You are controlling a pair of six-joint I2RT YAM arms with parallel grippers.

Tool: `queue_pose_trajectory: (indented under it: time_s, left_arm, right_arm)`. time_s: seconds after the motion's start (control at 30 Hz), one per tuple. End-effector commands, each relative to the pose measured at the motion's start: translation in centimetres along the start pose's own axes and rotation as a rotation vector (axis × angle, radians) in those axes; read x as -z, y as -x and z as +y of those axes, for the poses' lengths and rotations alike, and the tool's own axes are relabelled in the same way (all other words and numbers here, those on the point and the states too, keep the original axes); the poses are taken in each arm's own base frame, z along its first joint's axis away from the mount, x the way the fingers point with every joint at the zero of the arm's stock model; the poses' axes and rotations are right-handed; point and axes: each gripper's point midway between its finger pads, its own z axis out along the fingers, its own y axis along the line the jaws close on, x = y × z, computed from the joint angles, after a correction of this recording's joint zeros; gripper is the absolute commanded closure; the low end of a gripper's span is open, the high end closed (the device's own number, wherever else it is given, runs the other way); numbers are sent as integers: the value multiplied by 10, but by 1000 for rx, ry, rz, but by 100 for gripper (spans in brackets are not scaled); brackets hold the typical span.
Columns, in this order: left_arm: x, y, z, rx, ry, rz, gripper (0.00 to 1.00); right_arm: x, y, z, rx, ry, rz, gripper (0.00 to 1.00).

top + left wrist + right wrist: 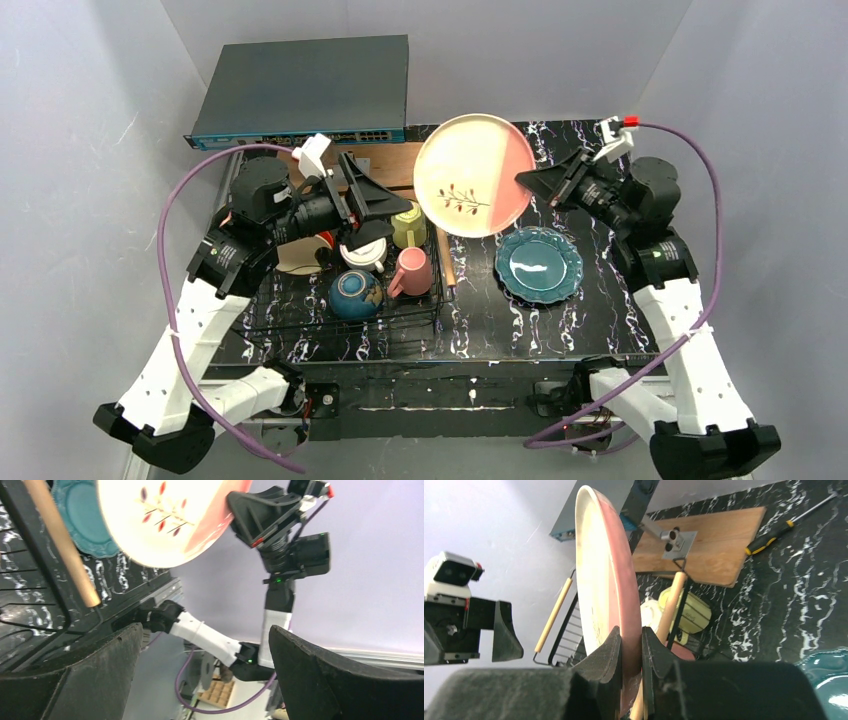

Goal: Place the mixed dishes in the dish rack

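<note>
Right hand [631,642] pinches cream plate [470,175] at 3 o'clock rim only, so it could slip or hit rack [345,328]; left hand [385,215] spread, probably empty.

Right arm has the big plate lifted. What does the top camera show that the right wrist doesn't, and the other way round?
Top only: the bowl sitting in the rack, and the whole teal plate. Right wrist only: a screwdriver beside the board, and the big plate seen edge-on. Both: the right gripper shut on the big plate's rim, the yellow-green mug, and the rack.
</note>
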Motion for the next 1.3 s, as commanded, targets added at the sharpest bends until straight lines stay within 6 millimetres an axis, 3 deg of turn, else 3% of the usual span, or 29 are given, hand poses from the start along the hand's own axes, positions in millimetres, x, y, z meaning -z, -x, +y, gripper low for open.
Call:
queue_pose_trajectory:
  time_s: [0.0, 0.1, 0.23, 0.37, 0.6, 0.73, 0.9, 1.1, 1.27]
  left_arm:
    - [2, 11, -33, 156, -91, -30, 5]
    - [-4, 17, -41, 310, -104, -22, 6]
    - [-5, 22, -21, 513, 52, -73, 7]
    - [16, 28, 7, 659, 239, -216, 9]
    - [41, 42, 33, 860, 365, -418, 13]
    - [40, 42, 44, 911, 499, -411, 14]
    - [45, 50, 50, 915, 617, -440, 3]
    - [61, 72, 52, 879, 654, -569, 2]
    - [67, 69, 60, 847, 746, -556, 2]
  right_arm:
    - [-5, 26, 60, 88, 149, -113, 99]
    - [-18, 11, 74, 124, 184, -94, 99]
    - [-41, -7, 91, 206, 217, -87, 99]
    - [-61, -22, 109, 246, 261, -71, 99]
    - [-84, -44, 130, 354, 335, -75, 99]
    - [-89, -54, 145, 450, 388, -110, 99]
    - [-88, -68, 167, 573, 460, -129, 99]
    - [-85, -73, 188, 689, 486, -182, 99]
    - [-88, -80, 200, 782, 505, -222, 99]
